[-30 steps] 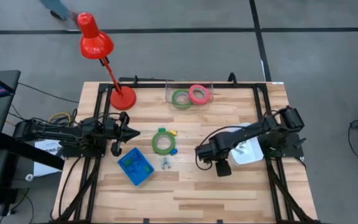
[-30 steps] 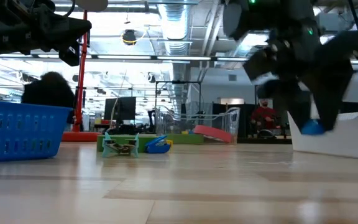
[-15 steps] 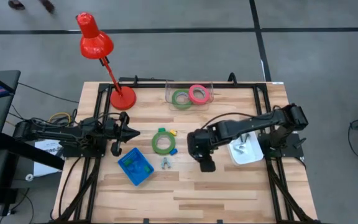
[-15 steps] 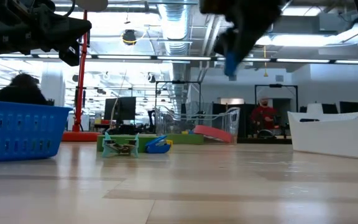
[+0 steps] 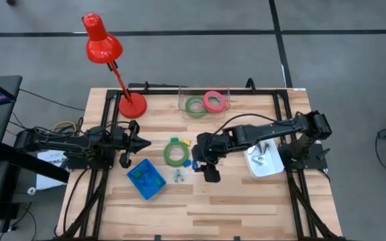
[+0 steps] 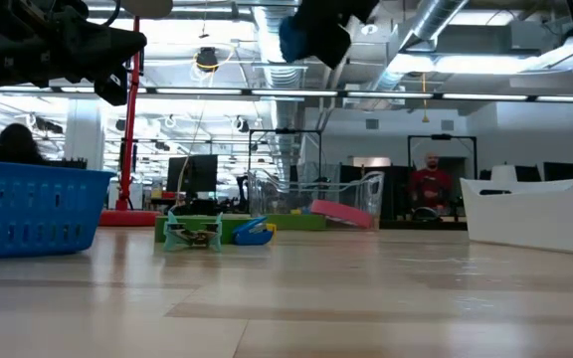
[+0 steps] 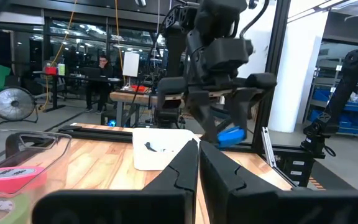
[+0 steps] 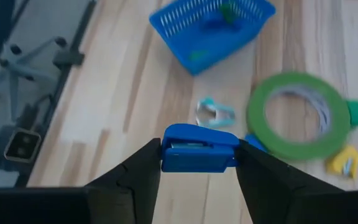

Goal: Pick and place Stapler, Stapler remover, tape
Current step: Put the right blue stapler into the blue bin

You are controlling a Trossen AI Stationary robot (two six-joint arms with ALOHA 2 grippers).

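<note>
Change: the right pincer [image 5: 198,163] has travelled from beside the white tray [image 5: 268,167] across the worktop [image 5: 246,201] to a spot just beside the loose green tape ring [image 5: 175,152]; half a second ago it was still midway between the two.
Right pincer state: closed on a small blue stapler [image 8: 199,148], which sits squarely between its two fingers [image 8: 131,171] and is carried above the wood, not touching it.
Left pincer [image 5: 141,142]: waits on the far side of the green tape ring from the right pincer, unmoved, its jaws pressed together and holding nothing.
Stapler remover [image 5: 179,177]: a pale teal piece lying on the worktop just beside the green tape ring, near the carried stapler and above it in the right wrist view [image 8: 215,112].
Small pieces: one yellow [image 5: 186,142], one green and one blue, lying against the green tape ring's rim.
Other tape: a green ring [image 5: 195,106] and a pink-red ring [image 5: 213,101] lie in a clear container [image 5: 225,90], well apart from the green tape ring.
Blue basket [image 5: 146,179]: rests near the green tape ring, with small items inside.
Red lamp [image 5: 103,41]: its base stands beside the clear container.
</note>
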